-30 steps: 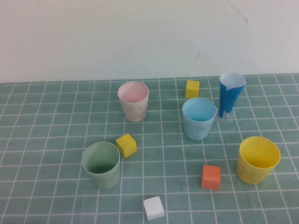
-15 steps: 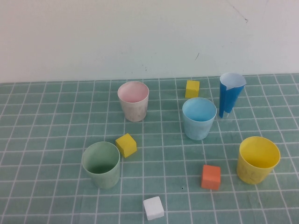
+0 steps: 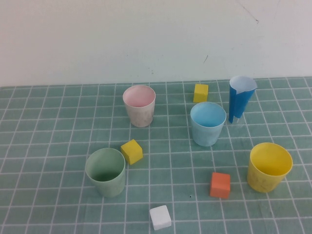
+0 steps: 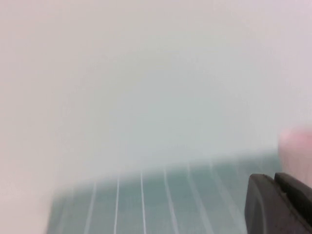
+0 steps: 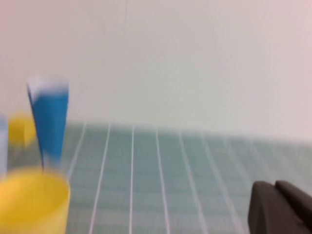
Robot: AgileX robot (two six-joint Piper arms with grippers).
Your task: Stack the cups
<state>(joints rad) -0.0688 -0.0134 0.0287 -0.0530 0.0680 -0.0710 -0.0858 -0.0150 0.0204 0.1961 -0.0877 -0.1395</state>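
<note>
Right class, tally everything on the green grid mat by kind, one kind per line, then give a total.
Short wide cups: 4 (pink, green, light blue, yellow)
Tall dark-blue cone cup: 1
Cubes: 4 (yellow, yellow, orange, white)
Total: 9

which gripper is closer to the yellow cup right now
Right, most likely. The right gripper, shut, shows the yellow cup close in its wrist view. The left gripper, also shut, sees only mat and a pink blur. Neither shows in the high view.
</note>
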